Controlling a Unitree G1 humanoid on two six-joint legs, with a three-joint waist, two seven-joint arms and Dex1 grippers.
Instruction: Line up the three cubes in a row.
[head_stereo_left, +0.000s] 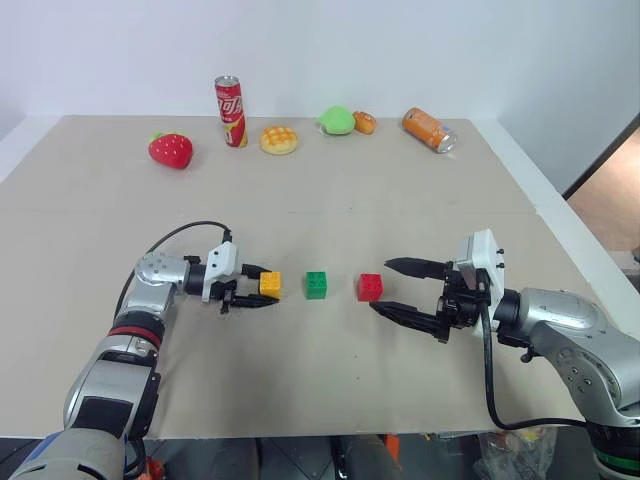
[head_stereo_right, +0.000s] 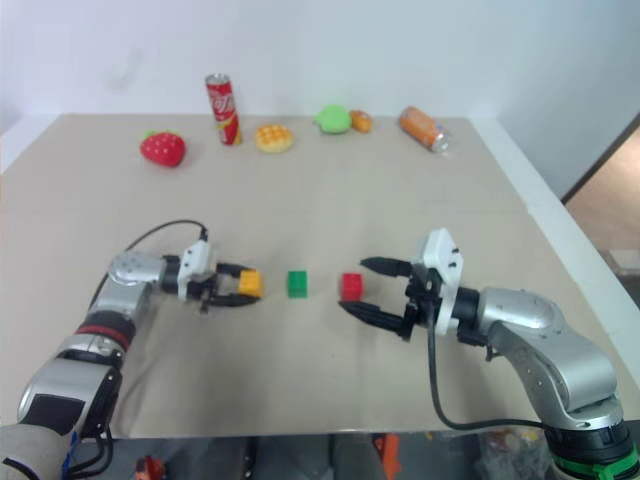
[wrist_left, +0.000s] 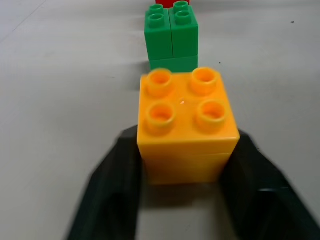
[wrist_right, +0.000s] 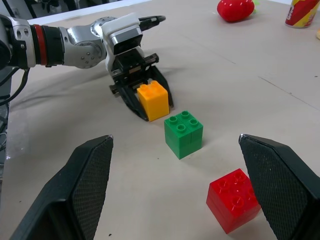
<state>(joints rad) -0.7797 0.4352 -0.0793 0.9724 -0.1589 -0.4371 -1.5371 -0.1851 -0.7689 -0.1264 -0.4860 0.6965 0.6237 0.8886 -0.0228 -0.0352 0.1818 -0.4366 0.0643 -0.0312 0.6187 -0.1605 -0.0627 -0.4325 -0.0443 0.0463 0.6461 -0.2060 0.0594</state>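
Yellow-orange studded plastic cube (wrist_left: 187, 125) is sitting on the table, in line with the green (head_stereo_left: 316, 285) and red (head_stereo_left: 370, 287) studded cubes, between the left gripper's (head_stereo_left: 256, 288) black fingers, which are flanking its sides with grip unclear, so withdrawing could be dragging it askew, while the right gripper (head_stereo_left: 400, 288) is hovering wide open near the red one.

Beige table (head_stereo_left: 330, 210), white wall behind. Along far edge, one row of objects. Red toy strawberry (head_stereo_left: 171, 150) at left end, green leaves on top. Next, red soda can (head_stereo_left: 231, 111) standing upright. Just beside can, round yellow waffle-patterned bun (head_stereo_left: 279, 139). Further right, green rounded toy (head_stereo_left: 336, 121), touching small orange-brown piece (head_stereo_left: 365, 122) at its right side. At right end, orange can (head_stereo_left: 428, 129) lying on side, silver end toward table's right edge. Thin seam line runs across table surface.
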